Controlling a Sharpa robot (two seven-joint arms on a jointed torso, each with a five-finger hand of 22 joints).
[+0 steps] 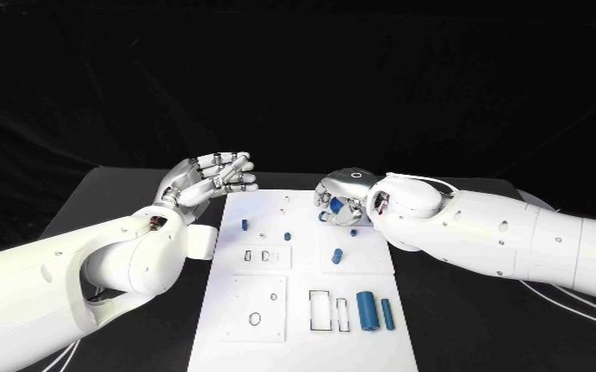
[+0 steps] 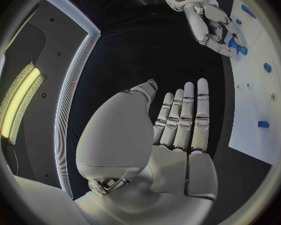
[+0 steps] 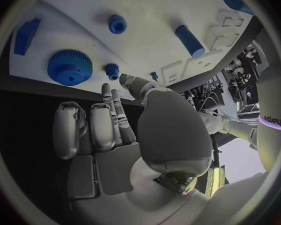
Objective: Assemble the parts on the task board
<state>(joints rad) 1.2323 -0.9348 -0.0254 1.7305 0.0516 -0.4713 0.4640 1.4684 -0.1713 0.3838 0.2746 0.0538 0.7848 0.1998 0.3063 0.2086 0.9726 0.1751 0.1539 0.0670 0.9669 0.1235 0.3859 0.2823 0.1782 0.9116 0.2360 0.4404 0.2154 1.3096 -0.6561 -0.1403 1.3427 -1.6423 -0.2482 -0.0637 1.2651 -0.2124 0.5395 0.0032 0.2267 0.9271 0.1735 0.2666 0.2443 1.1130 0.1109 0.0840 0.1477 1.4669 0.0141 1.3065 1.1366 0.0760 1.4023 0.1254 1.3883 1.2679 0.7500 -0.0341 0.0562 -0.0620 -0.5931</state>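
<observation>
The white task board (image 1: 304, 342) lies in the middle of the black table. My right hand (image 1: 345, 195) hovers over its far end, fingers bent down, holding nothing. Just past its fingertips (image 3: 107, 89) stands a small blue gear (image 3: 112, 71), and I cannot tell whether they touch it. A large blue gear (image 3: 68, 66) lies on the board beside it, and shows blue under the hand (image 1: 333, 208). My left hand (image 1: 211, 178) is raised at the board's far left corner, fingers straight and close together, empty (image 2: 181, 120). Two blue cylinders (image 1: 368, 310) lie near the front right.
Small blue pegs (image 1: 245, 224), (image 1: 287, 237), (image 1: 337, 256) stand along the board's middle. Rectangular slots (image 1: 263, 256), (image 1: 331, 310) and a round hole (image 1: 255, 319) are cut into it. A blue block (image 3: 25, 35) lies beyond the large gear. Black table (image 1: 137, 195) flanks the board.
</observation>
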